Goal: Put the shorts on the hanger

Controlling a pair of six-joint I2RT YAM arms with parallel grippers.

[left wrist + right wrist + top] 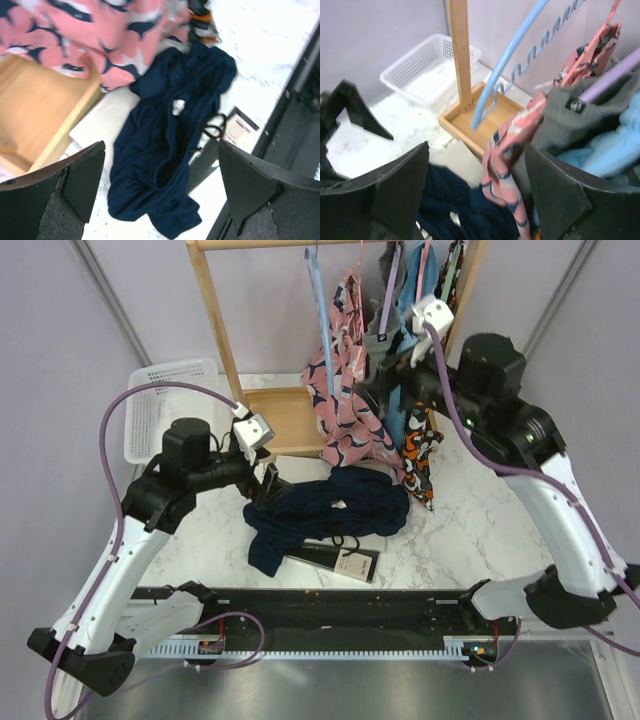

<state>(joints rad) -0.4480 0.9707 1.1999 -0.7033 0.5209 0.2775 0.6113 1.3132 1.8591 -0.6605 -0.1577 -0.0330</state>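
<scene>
Shorts (330, 508): crumpled mid-table (470, 510), far edge touching pink garment (345, 390).
Hanger (505, 65): hung on wooden rack (215, 320), beside pink garment.
Left fingers (82, 182): spread apart above shorts.
Right fingers (400, 190): spread apart near hanger.
Room: bare marble right of shorts.

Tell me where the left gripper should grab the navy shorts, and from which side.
Probably the fold beside the white tag, coming straight down from above: the shorts lie crumpled flat on the table, and the open left gripper hangs right over them.
</scene>
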